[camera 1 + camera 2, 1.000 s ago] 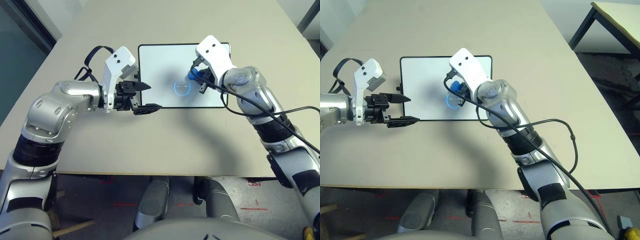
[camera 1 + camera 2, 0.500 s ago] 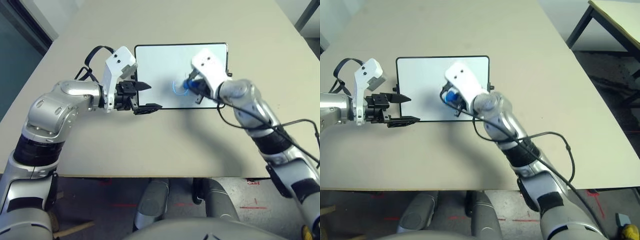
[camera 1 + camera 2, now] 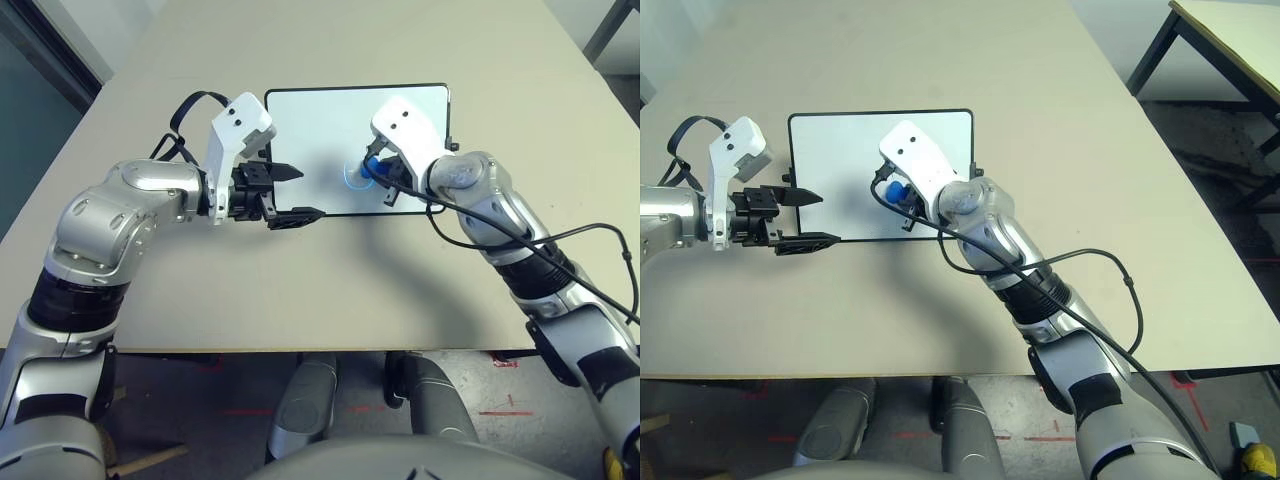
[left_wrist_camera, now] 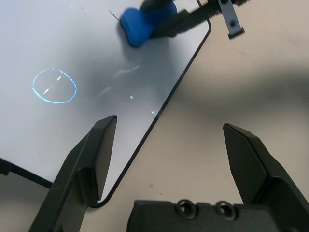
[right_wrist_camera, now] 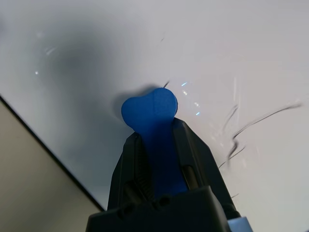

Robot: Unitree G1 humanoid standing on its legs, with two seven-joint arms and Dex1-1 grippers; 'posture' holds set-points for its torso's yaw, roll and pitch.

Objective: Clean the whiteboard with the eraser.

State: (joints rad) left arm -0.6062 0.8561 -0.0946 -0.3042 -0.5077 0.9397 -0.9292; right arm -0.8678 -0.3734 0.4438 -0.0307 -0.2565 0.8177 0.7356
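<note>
The whiteboard [image 3: 320, 130] lies flat on the table, white with a thin black frame and faint scribbles near its middle. My right gripper [image 3: 377, 176] is shut on the blue eraser [image 3: 368, 169], whose tip [image 5: 149, 108] presses on the board's surface close to thin dark marks. My left gripper [image 3: 290, 192] hangs open over the board's near left corner, one finger [image 4: 87, 159] above the board and the other finger [image 4: 251, 159] over bare table. The eraser [image 4: 140, 26] also shows in the left wrist view, on the board.
The beige table [image 3: 300, 290] stretches wide around the board. A black cable [image 3: 560, 240] loops off my right forearm. A second table [image 3: 1230, 40] stands past the right edge, with floor between.
My right gripper has slid the eraser across the board, toward its near edge. The left arm has held still. The camera has shifted slightly.
</note>
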